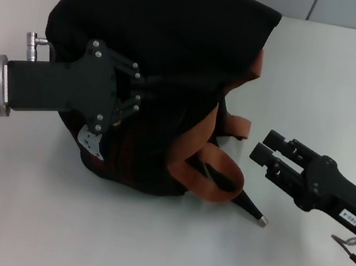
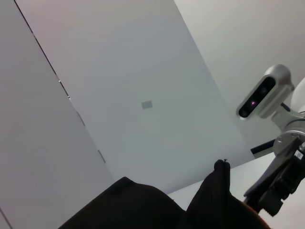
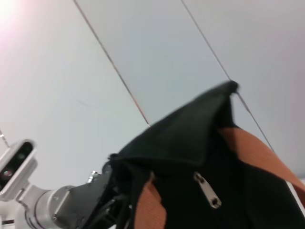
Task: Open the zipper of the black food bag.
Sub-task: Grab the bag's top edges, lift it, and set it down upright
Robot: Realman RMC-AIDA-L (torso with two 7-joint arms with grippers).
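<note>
The black food bag [image 1: 172, 49] lies on the white table with its orange-brown straps [image 1: 202, 172] spilling toward the right. My left gripper [image 1: 140, 90] presses into the bag's left side, shut on a fold of its black fabric. Right of the bag my right gripper [image 1: 266, 150] hovers above the table, open by a narrow gap with nothing in it. The right wrist view shows the zipper's silver pull tab [image 3: 207, 191] hanging on the bag's face [image 3: 190, 138] between the straps. The left wrist view shows black bag fabric [image 2: 143, 210] and my right gripper [image 2: 276, 193] beyond it.
A black tapered tail with a silver tip [image 1: 261, 221] lies on the table [image 1: 45, 220] below my right gripper. A pale patch [image 1: 91, 142] shows low on the bag's left side. A wall rises behind the table.
</note>
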